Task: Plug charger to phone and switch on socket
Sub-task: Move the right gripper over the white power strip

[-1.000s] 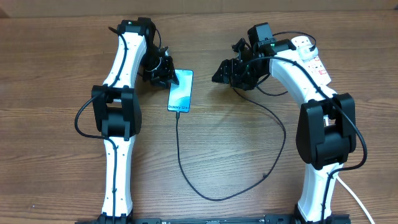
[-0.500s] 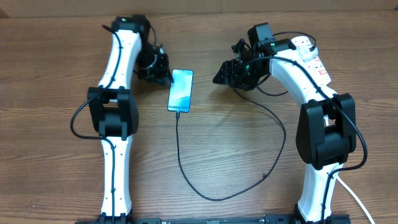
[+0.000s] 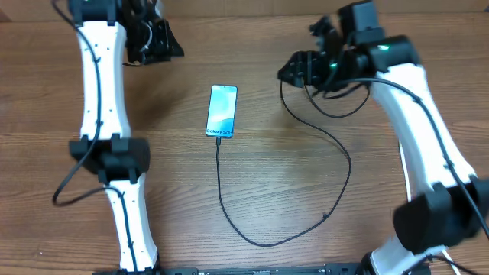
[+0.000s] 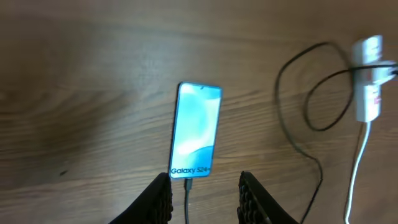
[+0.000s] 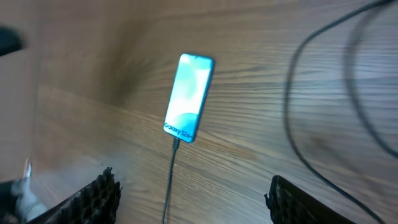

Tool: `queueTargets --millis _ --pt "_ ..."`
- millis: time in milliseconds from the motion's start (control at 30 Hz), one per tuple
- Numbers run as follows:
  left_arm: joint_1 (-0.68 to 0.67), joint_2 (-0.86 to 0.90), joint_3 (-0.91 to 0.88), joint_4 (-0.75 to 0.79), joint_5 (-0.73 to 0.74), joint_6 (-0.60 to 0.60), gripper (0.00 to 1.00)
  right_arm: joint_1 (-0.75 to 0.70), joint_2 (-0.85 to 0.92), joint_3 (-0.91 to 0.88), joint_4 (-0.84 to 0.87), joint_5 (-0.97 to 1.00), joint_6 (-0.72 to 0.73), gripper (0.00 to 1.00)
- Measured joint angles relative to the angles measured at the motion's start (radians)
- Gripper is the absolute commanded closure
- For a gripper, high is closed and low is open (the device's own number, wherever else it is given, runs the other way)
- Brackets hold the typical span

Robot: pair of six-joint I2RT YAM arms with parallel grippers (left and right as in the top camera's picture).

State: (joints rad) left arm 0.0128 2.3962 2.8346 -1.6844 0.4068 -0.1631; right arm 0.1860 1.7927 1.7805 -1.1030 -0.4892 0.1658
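Overhead centre: slim teal-screened phone (image 3: 221,111) reads "Galaxy", thin black cable (image 3: 218,172) attached; left gripper (image 4: 205,190) and right gripper (image 5: 194,191) spread empty, well apart from it.

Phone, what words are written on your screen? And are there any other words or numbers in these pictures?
"Galaxy S24+": along the bottom edge of the phone screen, in the left wrist view; the last sign is a bit fuzzy.
The same line in the overhead and right wrist views: too small or blurred to read.
Red marks on the socket: too blurred to read.
No other words or numbers show.
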Motion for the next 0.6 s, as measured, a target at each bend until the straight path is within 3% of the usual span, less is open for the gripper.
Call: queueTargets --millis 67,167,333,400,600 --pt "-0.005 -0.073 0.007 0.0 -0.021 -0.004 0.66 -0.042 -0.041 0.0 -0.025 0.011 -0.003 0.26" --pt "-0.006 -0.179 0.014 0.0 -0.042 -0.011 0.59 -0.116 -0.082 0.0 -0.055 0.024 -0.006 0.16" --pt "-0.006 -0.31 0.019 -0.001 -0.058 -0.019 0.19 -0.273 -0.114 0.0 -0.088 0.049 0.01 0.1" --pt "-0.006 -0.346 0.02 -0.002 -0.061 -0.022 0.02 -0.334 -0.114 0.0 -0.099 0.056 0.014 0.03" --pt "-0.006 -0.383 0.02 -0.003 -0.068 -0.026 0.0 -0.484 -0.114 0.0 -0.113 0.129 0.018 0.0"
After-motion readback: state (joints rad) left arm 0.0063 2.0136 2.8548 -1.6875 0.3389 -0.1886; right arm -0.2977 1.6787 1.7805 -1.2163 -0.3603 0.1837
